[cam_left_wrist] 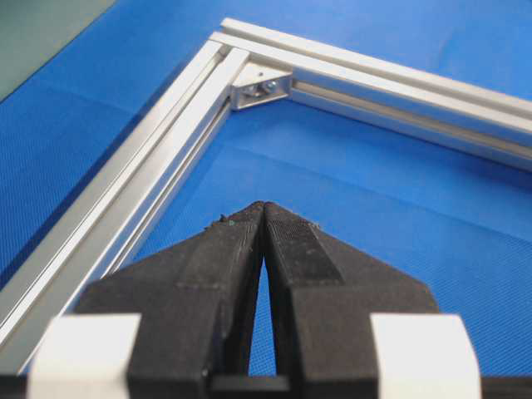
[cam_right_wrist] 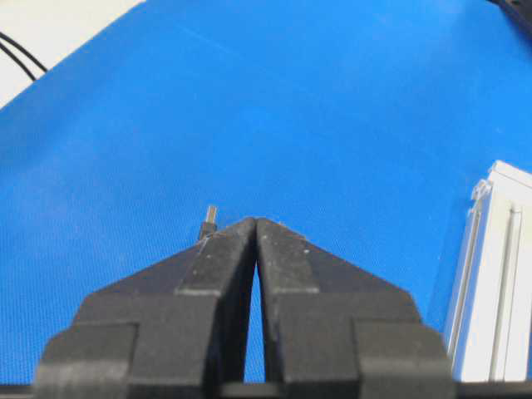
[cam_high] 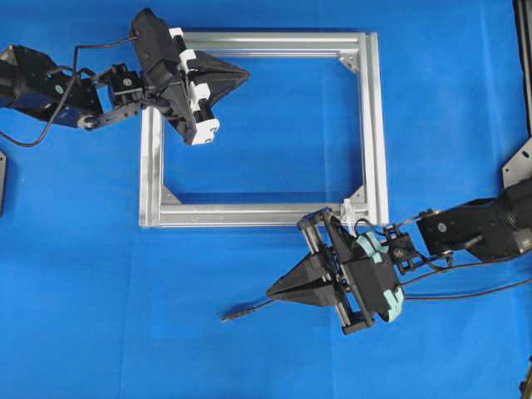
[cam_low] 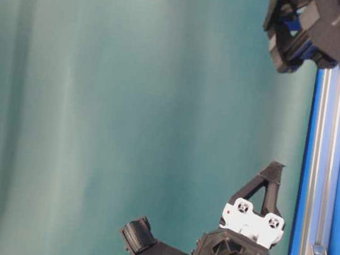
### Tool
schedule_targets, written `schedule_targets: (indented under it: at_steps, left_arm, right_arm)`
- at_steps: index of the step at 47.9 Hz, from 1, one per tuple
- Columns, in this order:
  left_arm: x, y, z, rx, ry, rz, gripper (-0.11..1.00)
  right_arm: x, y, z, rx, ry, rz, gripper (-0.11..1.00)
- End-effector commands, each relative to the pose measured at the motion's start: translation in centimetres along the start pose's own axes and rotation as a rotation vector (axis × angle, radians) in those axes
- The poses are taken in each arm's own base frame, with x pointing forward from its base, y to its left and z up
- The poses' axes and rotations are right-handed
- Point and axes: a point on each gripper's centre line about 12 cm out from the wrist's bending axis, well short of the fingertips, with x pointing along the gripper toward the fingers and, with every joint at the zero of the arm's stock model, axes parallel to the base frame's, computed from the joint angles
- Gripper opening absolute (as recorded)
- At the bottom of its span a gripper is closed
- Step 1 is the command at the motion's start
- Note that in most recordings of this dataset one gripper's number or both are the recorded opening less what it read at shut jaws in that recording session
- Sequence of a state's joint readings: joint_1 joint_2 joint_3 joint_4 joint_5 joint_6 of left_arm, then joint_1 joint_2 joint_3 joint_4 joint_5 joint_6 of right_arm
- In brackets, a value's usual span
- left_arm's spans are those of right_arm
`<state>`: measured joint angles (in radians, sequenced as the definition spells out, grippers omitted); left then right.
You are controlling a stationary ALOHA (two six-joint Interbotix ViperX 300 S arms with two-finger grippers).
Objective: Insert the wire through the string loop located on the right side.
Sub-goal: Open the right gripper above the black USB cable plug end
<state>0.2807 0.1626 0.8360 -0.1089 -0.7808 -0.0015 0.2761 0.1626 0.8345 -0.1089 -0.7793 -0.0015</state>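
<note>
The wire's dark plug tip (cam_high: pixel 235 314) lies on the blue mat below the silver frame (cam_high: pixel 374 125); its thin black lead runs right and disappears under my right gripper (cam_high: pixel 268 293). That gripper is shut, tips touching with nothing between them. In the right wrist view the wire's tip (cam_right_wrist: pixel 210 218) pokes out just left of the right gripper (cam_right_wrist: pixel 256 220). A small white string loop (cam_high: pixel 347 204) stands at the frame's lower right corner. My left gripper (cam_high: pixel 247 75) hovers inside the frame's upper left corner, shut and empty (cam_left_wrist: pixel 263 205).
The frame's bars (cam_left_wrist: pixel 150 183) and a corner bracket (cam_left_wrist: pixel 262 87) lie ahead of the left gripper. A frame end (cam_right_wrist: pixel 499 274) sits to the right of the right gripper. Thick black arm cables (cam_high: pixel 465 291) trail at the right. Blue mat surrounds everything.
</note>
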Motion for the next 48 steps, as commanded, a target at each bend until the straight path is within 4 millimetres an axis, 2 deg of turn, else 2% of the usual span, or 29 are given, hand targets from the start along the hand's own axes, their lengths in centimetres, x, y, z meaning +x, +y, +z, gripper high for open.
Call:
schedule_targets:
  at_steps: [1, 7, 25, 29, 35, 44, 46, 48]
  left_arm:
    - [-0.23, -0.55, 2.03, 0.021, -0.055, -0.024, 0.0]
    - [-0.27, -0.53, 2.03, 0.019, -0.055, -0.023, 0.0]
    - [-0.3, -0.54, 1.98, 0.021, -0.053, -0.024, 0.0]
    - [-0.3, -0.53, 1.98, 0.02, -0.053, -0.023, 0.0]
    - [-0.26, -0.42, 2.03, 0.019, -0.053, -0.02, 0.0]
    - [-0.29, -0.35, 2.0, 0.019, -0.053, -0.018, 0.0]
    - [-0.29, -0.36, 1.98, 0.02, -0.052, -0.019, 0.0]
    - [-0.29, -0.36, 2.0, 0.02, -0.053, -0.019, 0.0]
  right_arm:
    - [-0.08, 0.14, 2.21, 0.0, -0.065, 0.003, 0.0]
    - [-0.21, 0.17, 2.29, -0.001, -0.042, 0.003, -0.06]
    - [-0.18, 0.33, 1.78, 0.042, 0.009, 0.007, -0.06]
    - [-0.17, 0.61, 1.69, 0.055, 0.018, 0.013, -0.01]
    - [-0.17, 0.66, 1.69, 0.074, 0.018, 0.014, 0.19]
    - [-0.16, 0.56, 1.8, 0.083, 0.015, 0.009, 0.76]
    - [-0.17, 0.6, 1.68, 0.085, 0.019, 0.009, 0.86]
    - [-0.14, 0.57, 1.75, 0.087, 0.016, 0.007, 0.89]
